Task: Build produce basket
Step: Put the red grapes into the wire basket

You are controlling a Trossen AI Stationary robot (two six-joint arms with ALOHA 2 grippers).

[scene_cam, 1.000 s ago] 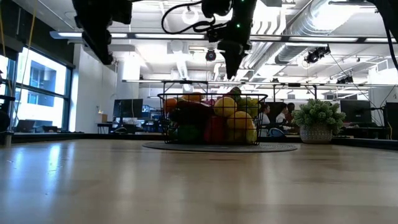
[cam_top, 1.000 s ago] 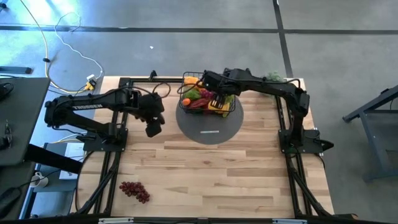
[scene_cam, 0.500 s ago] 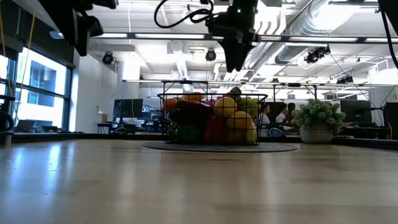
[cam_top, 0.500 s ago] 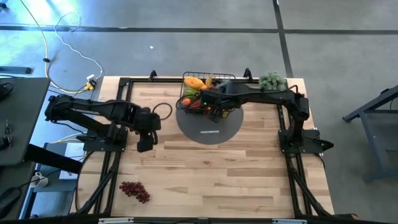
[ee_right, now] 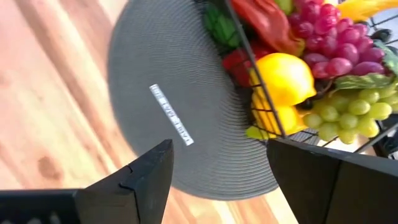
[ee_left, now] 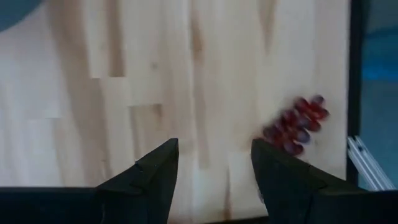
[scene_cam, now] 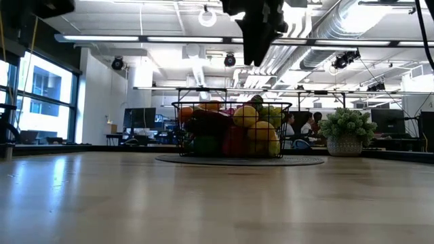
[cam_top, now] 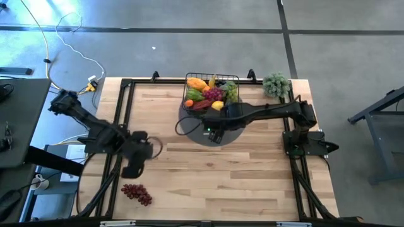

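Note:
The black wire basket point(cam_top: 211, 93) stands on the far part of a flat grey disc point(cam_top: 205, 129), filled with produce: a lemon point(ee_right: 283, 74), purple grapes point(ee_right: 323, 43), green grapes point(ee_right: 348, 115) and red pieces. A loose bunch of red grapes point(cam_top: 137, 193) lies on the wood near the table's near left corner. My left gripper point(ee_left: 214, 168) hangs open above the bare wood, a little short of that bunch point(ee_left: 297, 124). My right gripper point(ee_right: 217, 165) hangs open over the disc's near half point(ee_right: 180, 99), just clear of the basket's near wall.
A bushy grey-green plant point(cam_top: 276, 83) in a pot stands at the far right corner. Black frame rails run along the table's left and right sides. Bare wood lies open across the near half of the table. Beyond the table, the low view shows a room with people point(scene_cam: 298, 125).
My left gripper has swung from the far left toward the table's near edge, rolling as it went, and now hangs close to the red grape bunch. My right gripper has pulled back from above the basket toward the near edge, over the disc. Both stay open.

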